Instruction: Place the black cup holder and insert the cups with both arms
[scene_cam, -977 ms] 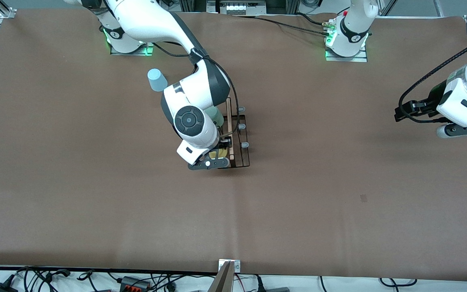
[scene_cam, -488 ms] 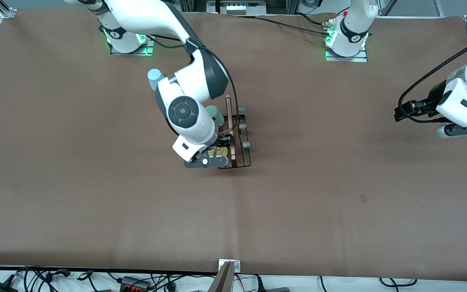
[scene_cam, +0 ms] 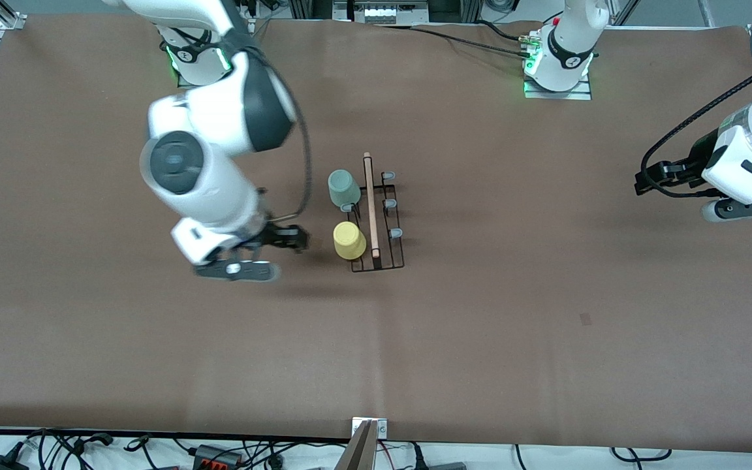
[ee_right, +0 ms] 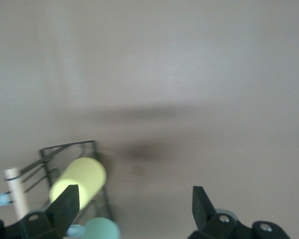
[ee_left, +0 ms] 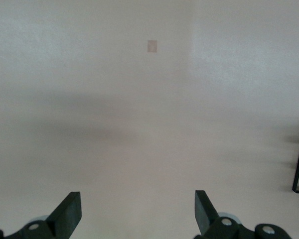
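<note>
The black cup holder (scene_cam: 377,219) stands on the brown table (scene_cam: 480,313) near its middle, wooden rod (scene_cam: 370,205) running along the top. On the side toward my right arm's end, the sage green cup (scene_cam: 343,188) sits on a peg, and the yellow cup (scene_cam: 348,239) sits on another peg nearer the front camera. Three grey-tipped pegs (scene_cam: 389,205) on the other side are bare. Wide bare tabletop surrounds the rack on every side.

My right gripper (scene_cam: 260,253) hangs over bare table just beside the rack, toward my right arm's end, fingers spread with nothing between them; its wrist view catches the yellow cup (ee_right: 78,179) and the rack's corner (ee_right: 70,149).

My left gripper (scene_cam: 696,189) waits over that arm's end of the table, well apart from the rack, fingers spread, empty.
</note>
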Controlling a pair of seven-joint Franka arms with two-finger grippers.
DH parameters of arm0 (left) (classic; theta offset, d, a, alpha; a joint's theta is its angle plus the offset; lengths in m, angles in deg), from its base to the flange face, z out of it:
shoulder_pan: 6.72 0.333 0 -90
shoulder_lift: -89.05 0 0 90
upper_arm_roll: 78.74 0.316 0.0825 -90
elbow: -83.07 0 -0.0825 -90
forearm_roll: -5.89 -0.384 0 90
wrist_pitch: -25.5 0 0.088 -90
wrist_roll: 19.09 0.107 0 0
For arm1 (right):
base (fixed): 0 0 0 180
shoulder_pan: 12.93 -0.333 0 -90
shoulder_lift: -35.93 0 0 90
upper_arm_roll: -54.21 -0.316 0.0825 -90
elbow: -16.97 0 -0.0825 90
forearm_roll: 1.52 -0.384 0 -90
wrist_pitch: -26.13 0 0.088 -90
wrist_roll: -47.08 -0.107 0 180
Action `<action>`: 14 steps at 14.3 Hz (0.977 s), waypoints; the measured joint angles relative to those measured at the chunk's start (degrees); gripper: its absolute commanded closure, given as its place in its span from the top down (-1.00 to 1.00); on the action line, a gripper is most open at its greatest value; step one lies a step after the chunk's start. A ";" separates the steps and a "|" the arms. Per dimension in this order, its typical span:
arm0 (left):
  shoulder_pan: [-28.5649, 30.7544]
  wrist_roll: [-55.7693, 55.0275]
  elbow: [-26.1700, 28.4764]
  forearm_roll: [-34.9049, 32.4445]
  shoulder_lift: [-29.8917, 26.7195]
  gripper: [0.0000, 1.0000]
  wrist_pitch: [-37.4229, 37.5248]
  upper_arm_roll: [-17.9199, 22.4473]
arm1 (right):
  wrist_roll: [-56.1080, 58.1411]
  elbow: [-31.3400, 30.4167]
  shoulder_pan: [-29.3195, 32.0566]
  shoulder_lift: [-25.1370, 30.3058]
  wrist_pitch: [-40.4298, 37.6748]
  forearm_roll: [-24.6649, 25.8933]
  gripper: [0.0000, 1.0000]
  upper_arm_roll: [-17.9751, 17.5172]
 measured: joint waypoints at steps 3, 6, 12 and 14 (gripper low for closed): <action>0.00 0.00 0.00 0.00 0.00 1.00 0.01 0.00 | 7.86 -0.04 0.60 0.46 -3.22 -0.06 1.00 6.18; 0.00 0.00 0.00 0.00 0.00 1.00 0.02 0.00 | 9.29 -0.05 3.03 1.20 -3.44 -0.06 1.00 6.90; 0.00 0.00 0.00 0.00 0.00 1.00 0.02 0.00 | 9.14 -1.22 25.42 8.33 -3.24 12.68 1.00 -15.78; 0.00 0.01 0.00 0.00 0.00 1.00 0.04 0.00 | 9.14 -2.47 34.20 11.70 -3.22 15.53 1.00 -24.15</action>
